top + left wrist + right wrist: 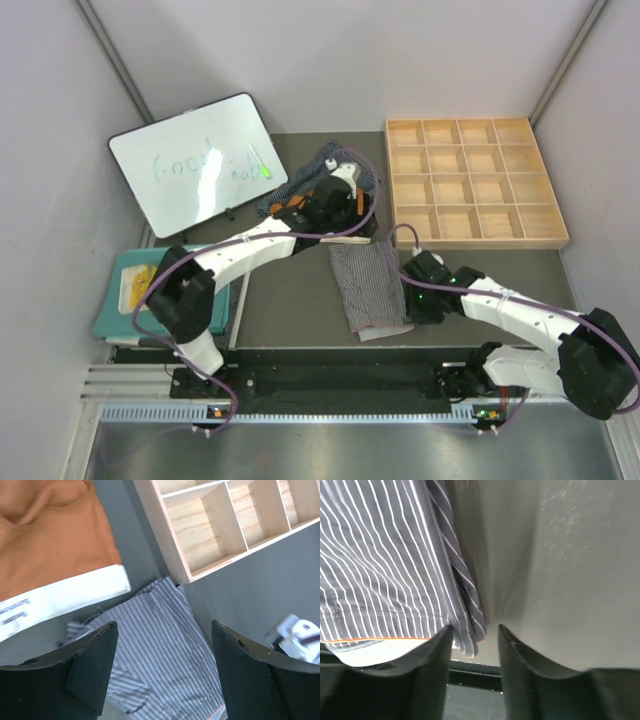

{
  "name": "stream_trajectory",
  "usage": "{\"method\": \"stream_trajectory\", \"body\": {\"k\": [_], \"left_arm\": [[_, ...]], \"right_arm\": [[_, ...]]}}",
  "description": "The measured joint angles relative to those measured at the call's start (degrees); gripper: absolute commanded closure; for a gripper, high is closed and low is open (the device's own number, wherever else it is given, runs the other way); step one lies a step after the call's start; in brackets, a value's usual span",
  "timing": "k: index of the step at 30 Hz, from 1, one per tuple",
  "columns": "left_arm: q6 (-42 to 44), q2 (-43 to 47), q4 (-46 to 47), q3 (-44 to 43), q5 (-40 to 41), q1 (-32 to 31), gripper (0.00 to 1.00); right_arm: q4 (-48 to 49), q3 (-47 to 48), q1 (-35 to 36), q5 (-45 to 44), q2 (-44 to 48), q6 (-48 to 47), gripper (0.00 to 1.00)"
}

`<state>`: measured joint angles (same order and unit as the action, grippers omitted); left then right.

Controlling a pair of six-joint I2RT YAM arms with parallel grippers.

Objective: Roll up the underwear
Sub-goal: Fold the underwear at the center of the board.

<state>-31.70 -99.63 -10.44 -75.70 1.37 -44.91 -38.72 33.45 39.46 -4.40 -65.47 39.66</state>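
Observation:
The grey pinstriped underwear (368, 287) lies flat on the dark mat between my two grippers, its white waistband toward the near edge. My left gripper (340, 222) hovers over its far end, open, with nothing between the fingers (95, 655); striped cloth (155, 645) shows below. The rust-orange pair (50, 530) with cream waistband (60, 597) lies just beyond. The dark navy striped pair (300, 185) sits further back. My right gripper (412, 297) is closing on the grey pair's near right corner (465, 625); the cloth edge hangs loose by the left finger.
A wooden tray (470, 180) with several compartments stands at the back right, its corner (187, 572) close to the grey pair. A whiteboard (195, 160) leans at the back left. A teal stack (125, 295) sits at the left edge.

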Motion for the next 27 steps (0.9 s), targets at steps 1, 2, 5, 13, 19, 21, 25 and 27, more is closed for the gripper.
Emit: {"method": "stream_trajectory", "body": {"k": [1, 2, 5, 13, 19, 21, 25, 27], "left_arm": [[0.2, 1.7, 0.4, 1.4, -0.1, 0.6, 0.22], [0.3, 3.3, 0.5, 2.9, -0.3, 1.4, 0.22], [0.4, 7.3, 0.7, 7.5, -0.4, 4.2, 0.23], [0.4, 15.7, 0.2, 20.2, -0.6, 12.2, 0.23], [0.4, 23.5, 0.3, 27.6, -3.5, 13.5, 0.23], [0.4, 25.2, 0.4, 29.4, -4.5, 13.7, 0.23], [-0.1, 28.5, 0.8, 34.0, -6.6, 13.8, 0.23], [-1.1, 30.3, 1.1, 36.9, -8.2, 13.8, 0.23]], "right_arm": [[0.6, -0.7, 0.0, 0.6, 0.0, 0.4, 0.72], [1.6, -1.6, 0.0, 1.3, 0.0, 0.7, 0.75], [3.6, -3.1, -0.2, 2.9, 0.0, 1.6, 0.88], [5.8, -3.8, -0.1, 6.6, 0.3, 2.7, 1.0], [7.0, -4.2, 4.3, 7.5, 0.3, 6.0, 1.0], [7.5, -4.2, 7.1, 7.5, 0.1, 7.6, 1.0], [9.8, -4.2, 12.7, 7.0, -0.9, 11.6, 1.0], [10.8, -4.2, 15.1, 6.2, -1.9, 13.3, 1.0]]}}
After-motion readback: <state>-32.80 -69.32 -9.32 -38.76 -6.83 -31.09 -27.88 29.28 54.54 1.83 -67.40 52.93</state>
